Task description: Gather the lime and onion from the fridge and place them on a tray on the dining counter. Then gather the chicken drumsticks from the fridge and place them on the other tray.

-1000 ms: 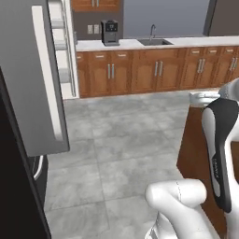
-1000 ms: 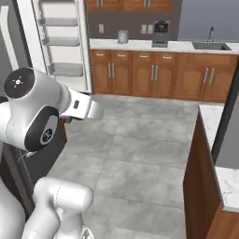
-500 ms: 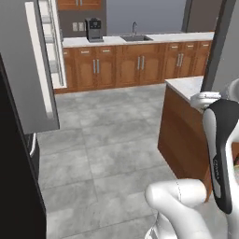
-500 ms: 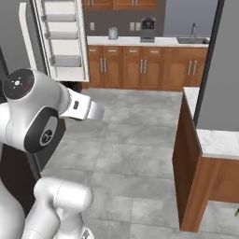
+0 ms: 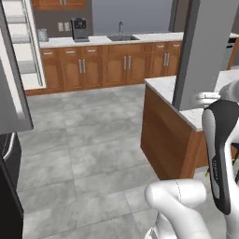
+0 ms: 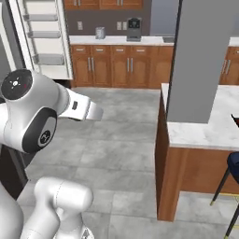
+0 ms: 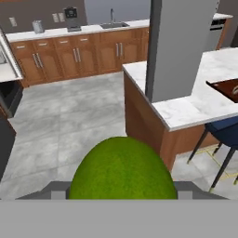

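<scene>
No writing readable; gripper [image 7: 119, 193] apparently holds the lime [image 7: 120, 169]

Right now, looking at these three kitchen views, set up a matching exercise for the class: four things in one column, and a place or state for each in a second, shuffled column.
Things:
1. lime
2. dining counter
3. tray
4. coffee machine

Places or states:
A. on the far wall counter, left of the sink
B. close up in the hand
C. white marble top on a brown wooden base
D. dark reddish-brown, lying on the marble top

Pairs: 1-B, 2-C, 3-D, 4-A
</scene>
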You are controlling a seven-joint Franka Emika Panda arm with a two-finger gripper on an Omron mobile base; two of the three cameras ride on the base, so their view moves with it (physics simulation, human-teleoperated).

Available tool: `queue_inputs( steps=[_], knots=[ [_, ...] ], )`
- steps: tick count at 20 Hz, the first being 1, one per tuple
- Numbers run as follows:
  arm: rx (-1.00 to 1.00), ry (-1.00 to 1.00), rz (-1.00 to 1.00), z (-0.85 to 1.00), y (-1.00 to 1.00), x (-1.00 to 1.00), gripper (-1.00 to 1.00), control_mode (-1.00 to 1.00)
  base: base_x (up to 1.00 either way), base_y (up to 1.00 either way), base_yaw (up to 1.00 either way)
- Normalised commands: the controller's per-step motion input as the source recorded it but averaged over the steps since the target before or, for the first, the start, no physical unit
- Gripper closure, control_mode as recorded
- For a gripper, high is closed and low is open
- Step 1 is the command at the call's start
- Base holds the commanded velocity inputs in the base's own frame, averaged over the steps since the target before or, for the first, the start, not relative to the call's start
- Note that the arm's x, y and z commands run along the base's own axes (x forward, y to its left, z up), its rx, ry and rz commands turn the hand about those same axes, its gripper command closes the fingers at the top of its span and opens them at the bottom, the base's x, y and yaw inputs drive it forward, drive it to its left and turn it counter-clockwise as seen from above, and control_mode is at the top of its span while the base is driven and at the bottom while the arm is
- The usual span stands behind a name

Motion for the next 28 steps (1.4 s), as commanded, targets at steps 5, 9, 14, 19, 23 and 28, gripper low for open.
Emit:
queue_inputs(
  steps=[5,9,14,19,23,28],
  knots=[
    [0.00,0.00,0.00,0.00,0.00,0.00,1.00,1.00,-0.06,-0.83,-0.01],
    [0.00,0.00,0.00,0.00,0.00,0.00,1.00,1.00,-0.02,-0.82,0.00],
    [0.00,0.00,0.00,0.00,0.00,0.00,1.00,1.00,0.00,-0.84,0.00],
    [0.00,0.00,0.00,0.00,0.00,0.00,1.00,1.00,0.00,-0.88,0.00],
    [0.00,0.00,0.00,0.00,0.00,0.00,1.00,1.00,0.02,-0.90,0.00],
    [0.00,0.00,0.00,0.00,0.00,0.00,1.00,1.00,0.20,-0.84,0.00]
  ],
)
